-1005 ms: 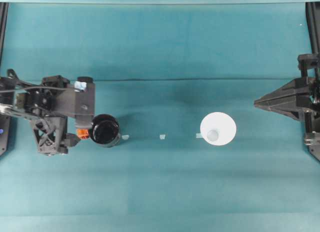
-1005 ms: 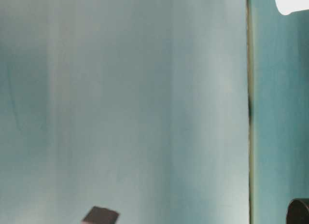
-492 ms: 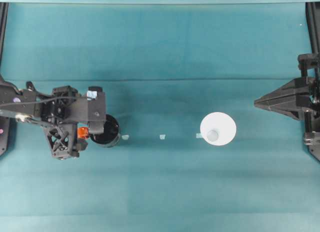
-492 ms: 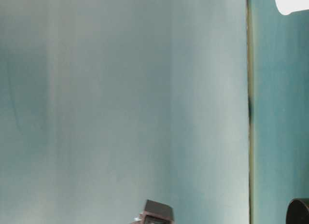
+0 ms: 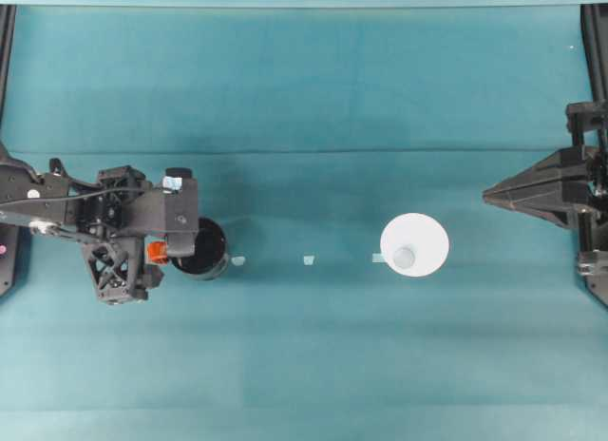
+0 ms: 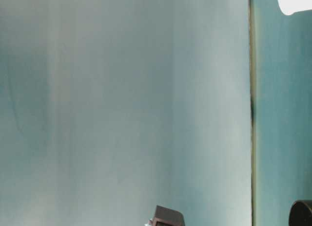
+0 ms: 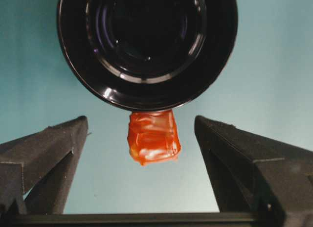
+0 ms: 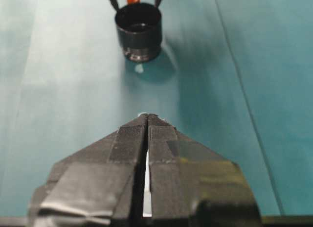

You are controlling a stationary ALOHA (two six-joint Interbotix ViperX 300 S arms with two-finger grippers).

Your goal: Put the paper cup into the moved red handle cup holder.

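Overhead exterior view puts the red handle cup holder point(image 5: 199, 249) at the left-centre of the frame, upright with its mouth facing up and nothing visible inside its dark, glossy well. Its red-orange handle tab point(image 5: 158, 252) points left, toward the left gripper point(image 5: 160, 252), whose wrist body covers part of the holder's left edge. In the left wrist view the holder point(image 7: 146, 43) sits at the top of the frame, again with a bare interior, and the tab point(image 7: 152, 137) hangs down from its rim into the gap between the two dark fingers point(image 7: 46, 156). The fingers are spread wide on either side of the tab and touch neither it nor the holder.

At the right-centre of the overhead frame stands the paper cup point(image 5: 415, 245), well apart from the holder; its wide white disc surrounds a smaller greyish circle. Whether that circle is its base or its inside I cannot tell. The right gripper point(image 5: 488, 196) sits at the far right edge, its tip pointing left. In the right wrist view its fingers point(image 8: 128, 139) are pressed together, grasping nothing
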